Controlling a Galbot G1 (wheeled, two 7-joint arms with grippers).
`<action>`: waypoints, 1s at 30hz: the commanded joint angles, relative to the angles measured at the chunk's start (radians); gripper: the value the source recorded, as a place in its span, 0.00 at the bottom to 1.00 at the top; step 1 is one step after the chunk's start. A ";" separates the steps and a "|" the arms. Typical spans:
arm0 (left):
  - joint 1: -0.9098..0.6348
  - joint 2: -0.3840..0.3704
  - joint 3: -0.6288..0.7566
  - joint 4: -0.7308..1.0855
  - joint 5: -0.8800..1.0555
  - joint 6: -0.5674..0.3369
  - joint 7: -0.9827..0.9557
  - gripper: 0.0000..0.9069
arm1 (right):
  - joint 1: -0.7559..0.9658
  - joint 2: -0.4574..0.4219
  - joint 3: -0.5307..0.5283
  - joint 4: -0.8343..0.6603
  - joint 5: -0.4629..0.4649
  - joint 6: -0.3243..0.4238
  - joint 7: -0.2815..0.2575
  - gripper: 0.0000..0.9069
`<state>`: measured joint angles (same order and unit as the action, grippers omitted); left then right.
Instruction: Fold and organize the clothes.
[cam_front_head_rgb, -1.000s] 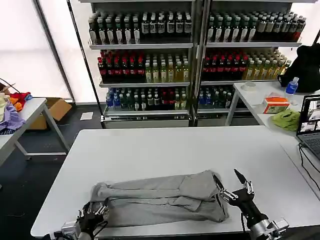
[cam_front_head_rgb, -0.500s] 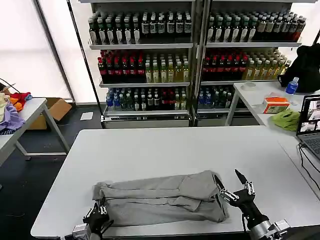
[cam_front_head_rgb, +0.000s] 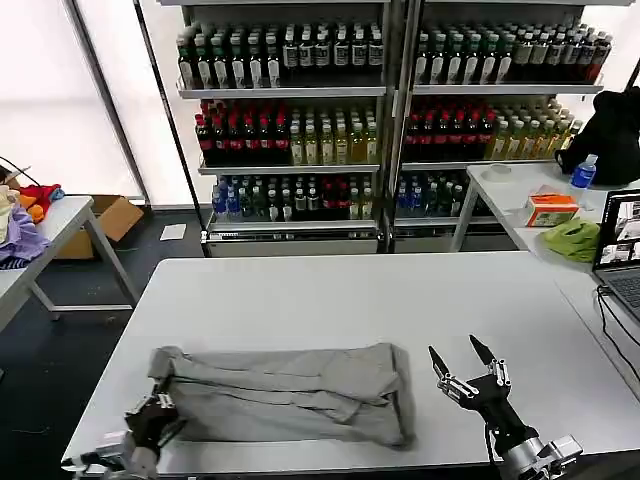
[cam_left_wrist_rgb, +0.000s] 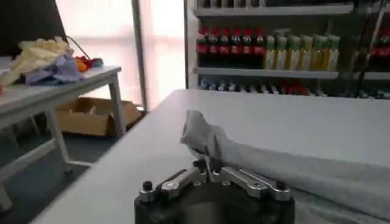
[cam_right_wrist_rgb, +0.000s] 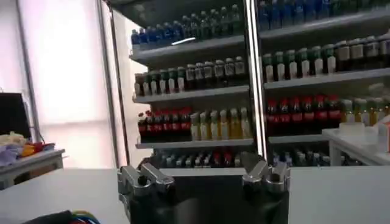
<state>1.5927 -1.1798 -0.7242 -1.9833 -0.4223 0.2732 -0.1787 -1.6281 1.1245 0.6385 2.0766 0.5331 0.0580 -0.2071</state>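
Shelving (cam_front_head_rgb: 385, 120) along the far wall carries rows of bottled drinks in dark, red, yellow and green, and a cardboard box (cam_front_head_rgb: 112, 222) sits on the floor at far left with nothing visible in it. On the white table (cam_front_head_rgb: 350, 290) a light grey shirt (cam_front_head_rgb: 285, 392), folded into a long band, lies along the near edge. Side tables flank the room: the left one bears a lilac-and-orange cloth heap (cam_front_head_rgb: 20, 225), the right one a lime-green cloth (cam_front_head_rgb: 572, 238) and a laptop (cam_front_head_rgb: 620, 255). At the near left corner, the left gripper (cam_front_head_rgb: 152, 418) pinches the shirt's left end, fingers closed on the fabric. Just right of the shirt, the right gripper (cam_front_head_rgb: 468, 372) hovers with fingers spread wide, holding nothing.
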 joint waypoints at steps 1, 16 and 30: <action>-0.009 0.405 -0.394 0.250 -0.089 0.005 0.333 0.00 | -0.003 -0.002 -0.004 0.007 0.003 0.000 0.001 1.00; -0.163 0.201 0.347 -0.244 -0.339 0.091 0.195 0.00 | -0.014 0.006 -0.010 -0.031 -0.012 0.015 -0.007 1.00; -0.255 0.064 0.615 -0.031 -0.146 0.068 0.252 0.00 | -0.058 0.028 0.023 -0.054 0.015 0.026 -0.011 1.00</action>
<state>1.4194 -1.0231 -0.3761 -2.0743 -0.6309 0.3332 0.0527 -1.6656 1.1367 0.6531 2.0350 0.5389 0.0792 -0.2145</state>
